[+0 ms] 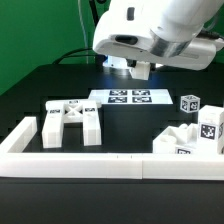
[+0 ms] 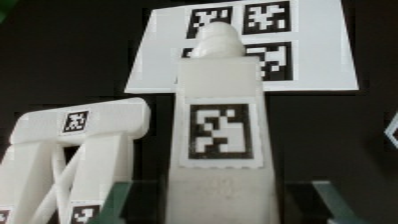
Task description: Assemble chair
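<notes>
Hanging in the upper middle of the exterior view, the gripper (image 1: 140,70) is over the far edge of the marker board (image 1: 130,97). The wrist view shows its jaws partly closed. The two dark fingers (image 2: 125,205) stand on either side of a white leg (image 2: 217,130), which is clamped between them. The leg runs lengthwise away from the gripper, its tag facing the camera and its narrowed tip overlapping the marker board. In the exterior view the leg shows below the gripper, held above the black table (image 1: 30,90). Near the leg lies the cross-braced frame (image 1: 70,120), at the exterior view's left centre. A cluster of parts (image 1: 190,138) fills the lower right, with a small tagged block (image 1: 189,102) just above it in the frame. The long border wall (image 1: 100,165) runs across the lower part of the frame.
</notes>
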`<state>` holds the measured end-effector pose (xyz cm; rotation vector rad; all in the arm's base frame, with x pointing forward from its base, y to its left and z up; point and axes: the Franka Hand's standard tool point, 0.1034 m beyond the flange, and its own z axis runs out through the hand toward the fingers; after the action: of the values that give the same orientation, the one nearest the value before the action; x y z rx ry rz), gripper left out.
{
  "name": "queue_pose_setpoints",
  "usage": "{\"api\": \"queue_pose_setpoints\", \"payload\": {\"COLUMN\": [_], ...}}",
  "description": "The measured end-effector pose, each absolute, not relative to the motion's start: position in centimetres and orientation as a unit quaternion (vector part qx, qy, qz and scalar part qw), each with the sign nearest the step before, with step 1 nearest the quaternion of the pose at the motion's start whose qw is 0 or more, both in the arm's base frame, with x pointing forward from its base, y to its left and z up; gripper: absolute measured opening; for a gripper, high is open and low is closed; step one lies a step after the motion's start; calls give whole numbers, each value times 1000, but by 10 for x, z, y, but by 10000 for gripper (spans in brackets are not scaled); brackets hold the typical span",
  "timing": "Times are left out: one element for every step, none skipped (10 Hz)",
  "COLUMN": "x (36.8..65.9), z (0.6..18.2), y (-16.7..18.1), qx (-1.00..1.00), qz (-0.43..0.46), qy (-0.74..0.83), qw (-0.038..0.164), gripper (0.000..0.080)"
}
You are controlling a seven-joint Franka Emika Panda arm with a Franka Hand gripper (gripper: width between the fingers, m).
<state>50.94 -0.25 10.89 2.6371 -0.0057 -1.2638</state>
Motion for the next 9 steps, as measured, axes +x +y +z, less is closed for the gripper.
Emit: {"api": "queue_pose_setpoints", "payload": {"x": [510,512,513,513,514,514,514,515,519], "z": [108,108,109,109,108,108,107,107,108], "y": [1,4,4,4,3,-1,-1,-5,-4], "qx": [897,899,900,901,902,902,902,903,906], "qz": [-429,-428,-426,-426,-427,-427,-426,-424,-418], "qy": [-4,-9,-10,-17,-36,-48,-63,-70,-68], "qw": [107,95,95,81,50,34,8,4,3], "gripper": [291,291,291,291,291,291,291,291,291]}}
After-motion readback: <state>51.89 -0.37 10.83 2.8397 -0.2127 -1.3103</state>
